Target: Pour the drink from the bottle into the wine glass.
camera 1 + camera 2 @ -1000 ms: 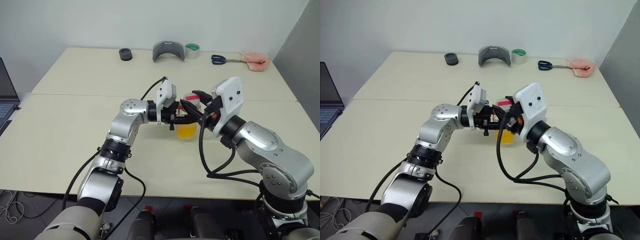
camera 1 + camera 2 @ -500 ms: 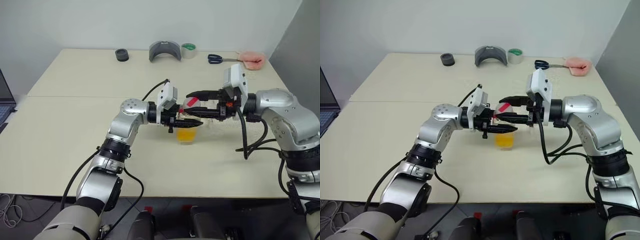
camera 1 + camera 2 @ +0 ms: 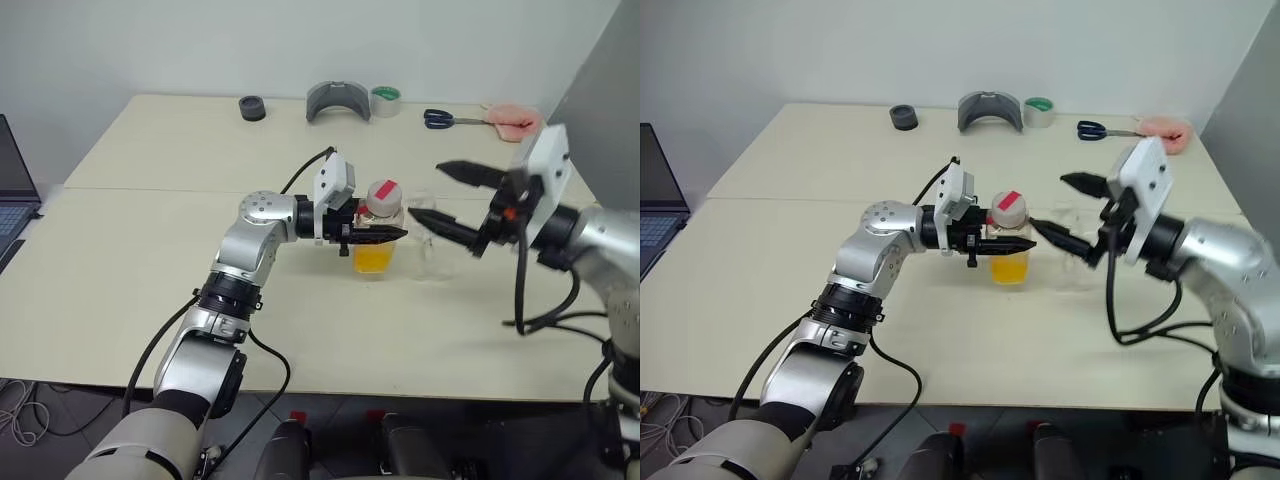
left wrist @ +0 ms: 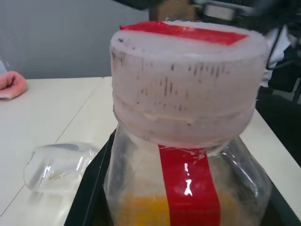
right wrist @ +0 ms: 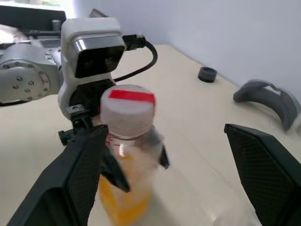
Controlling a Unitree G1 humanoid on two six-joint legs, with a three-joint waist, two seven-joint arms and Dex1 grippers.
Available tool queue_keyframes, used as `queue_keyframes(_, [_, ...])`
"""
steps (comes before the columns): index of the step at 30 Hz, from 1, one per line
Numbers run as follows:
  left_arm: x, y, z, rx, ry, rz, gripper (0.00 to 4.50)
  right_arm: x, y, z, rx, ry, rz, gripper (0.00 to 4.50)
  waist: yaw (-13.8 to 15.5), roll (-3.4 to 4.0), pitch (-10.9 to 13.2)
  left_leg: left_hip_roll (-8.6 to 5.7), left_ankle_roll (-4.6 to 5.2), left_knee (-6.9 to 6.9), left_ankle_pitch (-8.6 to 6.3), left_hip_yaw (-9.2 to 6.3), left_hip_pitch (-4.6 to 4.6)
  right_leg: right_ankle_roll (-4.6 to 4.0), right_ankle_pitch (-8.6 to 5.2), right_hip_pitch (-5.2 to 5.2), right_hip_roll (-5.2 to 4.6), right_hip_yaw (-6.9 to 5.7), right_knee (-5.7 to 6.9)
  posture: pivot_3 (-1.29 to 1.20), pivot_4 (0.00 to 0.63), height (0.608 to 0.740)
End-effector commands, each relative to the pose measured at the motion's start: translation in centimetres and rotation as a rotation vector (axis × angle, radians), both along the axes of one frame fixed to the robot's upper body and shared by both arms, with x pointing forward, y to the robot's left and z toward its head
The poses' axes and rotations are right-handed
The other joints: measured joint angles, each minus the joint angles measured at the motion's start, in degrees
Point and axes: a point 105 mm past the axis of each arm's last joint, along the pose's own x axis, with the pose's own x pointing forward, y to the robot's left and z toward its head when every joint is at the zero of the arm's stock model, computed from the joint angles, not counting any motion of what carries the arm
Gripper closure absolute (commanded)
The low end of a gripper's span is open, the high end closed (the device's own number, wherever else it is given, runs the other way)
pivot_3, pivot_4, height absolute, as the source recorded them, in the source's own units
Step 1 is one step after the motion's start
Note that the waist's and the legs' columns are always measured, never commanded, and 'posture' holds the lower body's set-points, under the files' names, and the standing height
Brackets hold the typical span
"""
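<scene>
Head views: our left gripper (image 3: pixel 385 233) is clamped on the bottle (image 3: pixel 377 232), cap still on; our right gripper (image 3: pixel 440 195), fingers apart, is at three o'clock near the wine glass (image 3: pixel 430 245). Left wrist view: we should uncap squarely.

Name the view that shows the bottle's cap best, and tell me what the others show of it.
The left wrist view: the cap looms close, its ribbed side and red strip clear above the bottle. The right wrist view shows it smaller, top and strip visible. Both eye views show it as a small pale disc with a red patch, beside the left gripper.
</scene>
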Motion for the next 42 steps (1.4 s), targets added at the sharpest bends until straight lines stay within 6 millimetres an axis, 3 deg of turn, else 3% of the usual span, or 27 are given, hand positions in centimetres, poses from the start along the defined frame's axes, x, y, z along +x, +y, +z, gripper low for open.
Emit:
queue_keyframes(1, [0.3,-0.3,1.5,-0.024,-0.059,-0.001,2.71,-1.1,2.1,0.7,0.04,-0.06,-0.058,0.29,-0.24,0.01,0.0,0.01,0.0,0.02,0.0,0.0,0.01,0.0,0.0,0.0,0.02,0.01,0.02,0.0,0.15,0.74])
queue_keyframes(6, [0.6,-0.7,1.4,-0.021,-0.056,0.004,2.71,0.3,2.8,0.8,0.115,-0.077,-0.264,0.29,-0.22,0.01,0.0,0.0,0.0,0.01,0.0,-0.01,0.02,0.01,0.0,0.0,0.04,-0.01,0.0,0.0,0.15,0.74])
queue_keyframes(17, [0.9,-0.8,1.2,-0.018,-0.06,0.016,2.71,1.5,3.5,1.0,0.157,-0.105,-0.427,0.29,-0.22,0.02,-0.01,0.0,-0.03,0.0,0.02,-0.04,-0.01,0.0,0.0,-0.03,0.03,-0.03,-0.02,0.0,0.15,0.74])
queue_keyframes(28, [1.2,-0.5,1.2,-0.018,-0.07,0.031,2.71,1.5,4.7,-0.4,0.175,-0.032,-0.403,0.29,-0.24,0.03,-0.01,-0.01,0.01,-0.01,-0.01,-0.04,-0.01,0.0,0.0,-0.03,0.03,-0.03,-0.01,0.0,0.15,0.74])
queue_keyframes(42, [1.2,-0.5,1.2,-0.007,-0.081,0.027,2.71,1.7,4.6,-0.5,0.2,-0.033,-0.409,0.29,-0.69,0.03,-0.01,-0.01,0.01,0.0,-0.01,-0.05,-0.01,0.0,0.0,-0.03,0.04,-0.03,0.0,0.0,0.15,0.74])
